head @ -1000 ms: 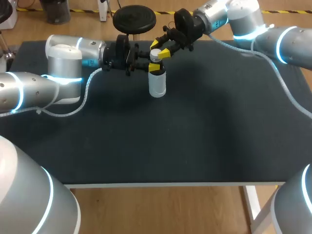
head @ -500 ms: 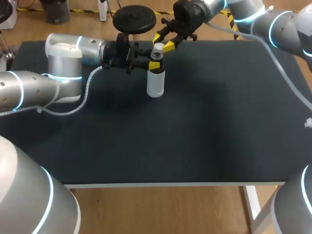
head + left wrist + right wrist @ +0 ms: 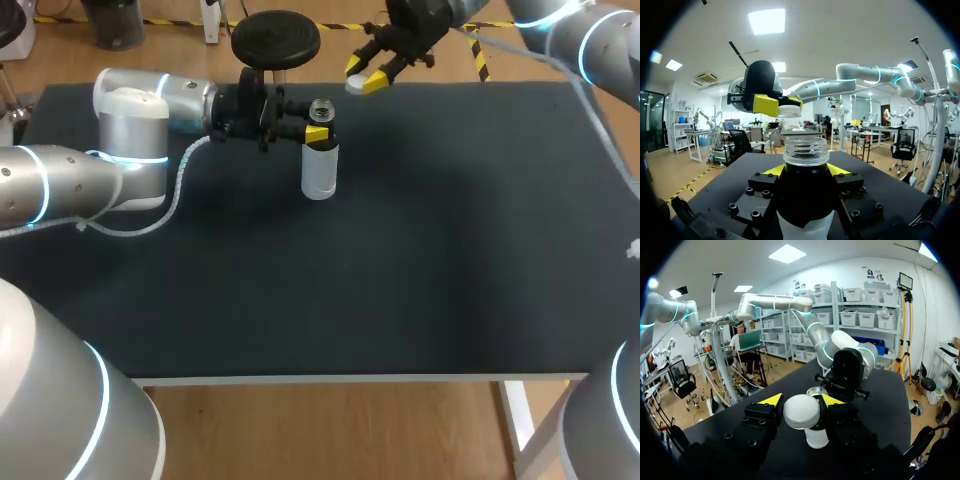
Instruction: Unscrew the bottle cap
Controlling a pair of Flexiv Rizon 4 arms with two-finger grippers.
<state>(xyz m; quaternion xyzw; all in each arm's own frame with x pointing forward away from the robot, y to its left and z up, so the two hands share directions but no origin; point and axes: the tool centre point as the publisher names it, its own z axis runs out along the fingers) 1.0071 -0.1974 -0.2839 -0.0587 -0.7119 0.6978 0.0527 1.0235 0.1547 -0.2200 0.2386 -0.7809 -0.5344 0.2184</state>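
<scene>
The bottle (image 3: 320, 172) stands uncapped toward the table's (image 3: 420, 260) twelve o'clock. The left gripper (image 3: 316, 133) is clamped on its neck (yellow tips mostly hidden in the wrist view). At one o'clock from it, the right gripper (image 3: 364, 78) pinches the white cap (image 3: 355, 83), apart from the bottle.

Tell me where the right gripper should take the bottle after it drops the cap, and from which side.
Probably the bottle's white lower body, coming in level from the right. It stands upright with round, straight sides, and the left gripper clamps its neck from the left, leaving only the body free.
</scene>
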